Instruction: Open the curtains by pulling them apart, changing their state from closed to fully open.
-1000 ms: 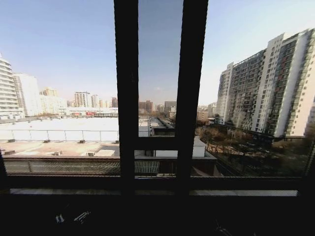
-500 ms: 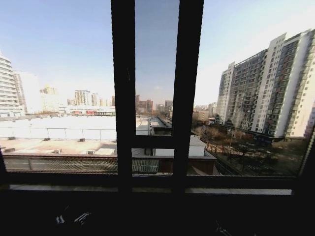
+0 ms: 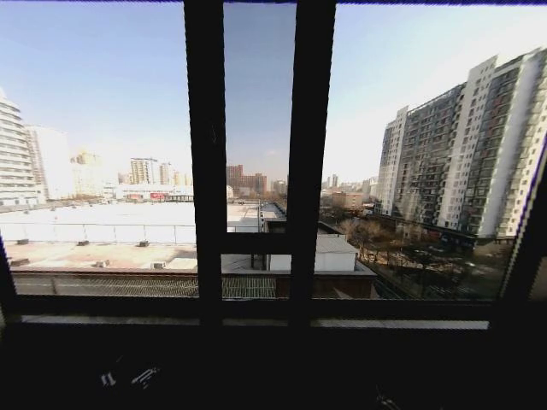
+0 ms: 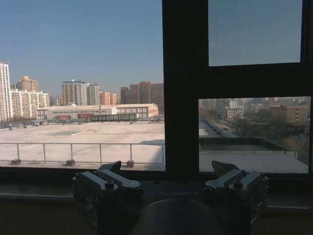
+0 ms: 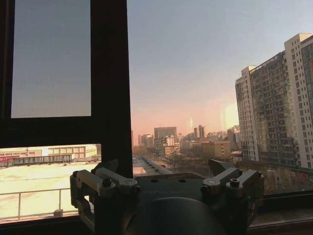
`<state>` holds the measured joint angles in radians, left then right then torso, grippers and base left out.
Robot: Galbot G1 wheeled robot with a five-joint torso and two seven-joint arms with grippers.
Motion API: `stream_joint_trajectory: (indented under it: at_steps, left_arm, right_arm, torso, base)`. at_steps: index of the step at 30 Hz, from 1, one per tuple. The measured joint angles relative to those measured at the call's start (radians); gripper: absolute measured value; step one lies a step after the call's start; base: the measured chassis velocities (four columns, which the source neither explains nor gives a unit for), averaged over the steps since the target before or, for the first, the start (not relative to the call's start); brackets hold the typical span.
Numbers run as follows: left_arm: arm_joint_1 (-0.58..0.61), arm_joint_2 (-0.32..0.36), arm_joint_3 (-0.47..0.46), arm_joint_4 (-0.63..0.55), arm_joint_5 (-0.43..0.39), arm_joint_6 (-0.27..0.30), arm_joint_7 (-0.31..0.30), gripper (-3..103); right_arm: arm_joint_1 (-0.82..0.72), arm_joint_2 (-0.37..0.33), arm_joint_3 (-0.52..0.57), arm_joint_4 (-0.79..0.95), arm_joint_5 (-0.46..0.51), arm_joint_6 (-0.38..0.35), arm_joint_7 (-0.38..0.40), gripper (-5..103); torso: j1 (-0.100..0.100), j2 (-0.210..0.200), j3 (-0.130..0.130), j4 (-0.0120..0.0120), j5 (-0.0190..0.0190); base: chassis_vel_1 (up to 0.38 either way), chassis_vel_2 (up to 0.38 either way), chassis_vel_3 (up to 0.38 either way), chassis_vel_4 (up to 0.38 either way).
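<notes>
We read the window (image 3: 256, 171) as bare: across the head view the glass is clear edge to edge, city beyond, dark frame bars at centre. The curtains must sit off to the sides, past the frame edges; we cannot confirm. We judge the pulling apart done, or nearly so. Left hand (image 4: 168, 183) at lower centre of its wrist view, released, holding nothing. Right hand (image 5: 166, 183) likewise, lower centre, fingers spread, empty, facing the glass.
</notes>
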<state>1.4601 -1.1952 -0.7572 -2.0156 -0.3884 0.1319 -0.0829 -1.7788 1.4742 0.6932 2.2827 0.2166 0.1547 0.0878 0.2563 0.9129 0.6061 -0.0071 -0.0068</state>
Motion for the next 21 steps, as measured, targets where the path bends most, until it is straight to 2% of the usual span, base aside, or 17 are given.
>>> stream_joint_trajectory:
  at_steps: [21]
  left_arm:
    - [-0.002, 0.0, 0.001, 0.009, 0.002, -0.007, 0.003, 100]
  right_arm:
    - [-0.002, 0.001, 0.001, -0.005, -0.003, 0.0, -0.001, 100]
  torso:
    - [0.0, 0.0, 0.0, 0.0001, 0.0]
  base:
    - [-0.033, -0.211, 0.031, 0.223]
